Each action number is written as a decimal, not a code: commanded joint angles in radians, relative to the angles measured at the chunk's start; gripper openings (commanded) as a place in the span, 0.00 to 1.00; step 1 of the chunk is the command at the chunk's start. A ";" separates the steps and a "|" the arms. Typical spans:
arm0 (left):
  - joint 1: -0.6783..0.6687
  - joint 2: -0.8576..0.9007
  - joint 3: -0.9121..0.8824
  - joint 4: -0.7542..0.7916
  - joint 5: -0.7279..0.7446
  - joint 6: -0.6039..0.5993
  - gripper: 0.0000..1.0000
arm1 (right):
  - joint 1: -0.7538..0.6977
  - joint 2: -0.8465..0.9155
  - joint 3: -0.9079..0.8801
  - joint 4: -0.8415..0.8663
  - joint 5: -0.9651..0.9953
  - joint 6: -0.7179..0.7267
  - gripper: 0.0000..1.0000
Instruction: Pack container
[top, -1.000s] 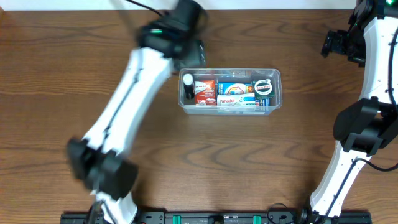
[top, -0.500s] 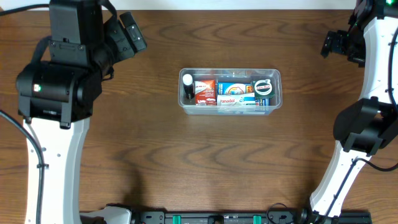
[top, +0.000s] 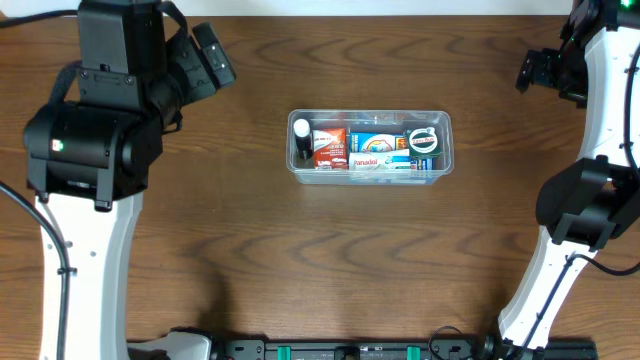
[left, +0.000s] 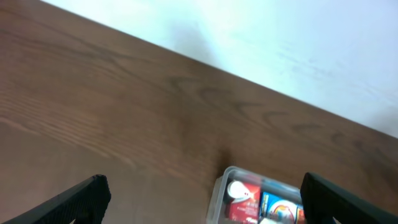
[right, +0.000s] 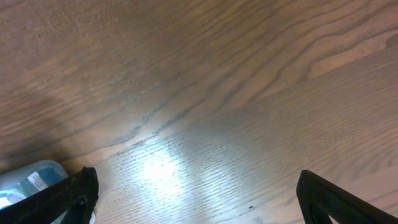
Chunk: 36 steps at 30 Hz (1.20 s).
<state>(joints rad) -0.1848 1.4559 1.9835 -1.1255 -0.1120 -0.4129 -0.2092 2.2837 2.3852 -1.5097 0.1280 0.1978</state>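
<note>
The left pincer (top: 207, 62) hangs wide open and empty over the far left of the table (top: 250, 250), well apart from the container (top: 447, 150). Its wrist view shows both fingers spread to the frame's edges, with only wood and a corner of the container between them. 1 second ago this arm reached across the table, blurred with motion, its pincer just beside the container's far left corner. By 0.5 seconds ago it had swung back to the left, and it has not shifted since. The right pincer (top: 545, 72) has stayed parked at the far right throughout, also wide open and holding nothing.

The container sits mid-table, slightly toward the far side, in the same spot across all 3 overhead views. Inside lie a bottle (top: 301, 140) at the left end, a red packet (top: 330, 147), a Panadol box (top: 365, 161) and a round tin (top: 424, 140) at the right, none of them moved. No loose item shows on the wood. I judge that the retreat marks the last placing as finished. Packing looks done, unless a lid out of view is yet to come.
</note>
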 joint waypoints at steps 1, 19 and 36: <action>0.005 -0.085 0.000 -0.037 -0.007 0.020 0.98 | -0.006 -0.008 -0.003 0.000 0.006 0.003 0.99; 0.138 -0.875 -0.556 0.036 -0.166 0.010 0.98 | -0.006 -0.008 -0.003 0.000 0.006 0.003 0.99; 0.245 -1.327 -1.497 0.786 -0.135 0.008 0.98 | -0.006 -0.008 -0.003 0.000 0.006 0.003 0.99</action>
<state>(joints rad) 0.0555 0.1535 0.5648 -0.4038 -0.2588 -0.4126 -0.2092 2.2837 2.3848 -1.5097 0.1280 0.1978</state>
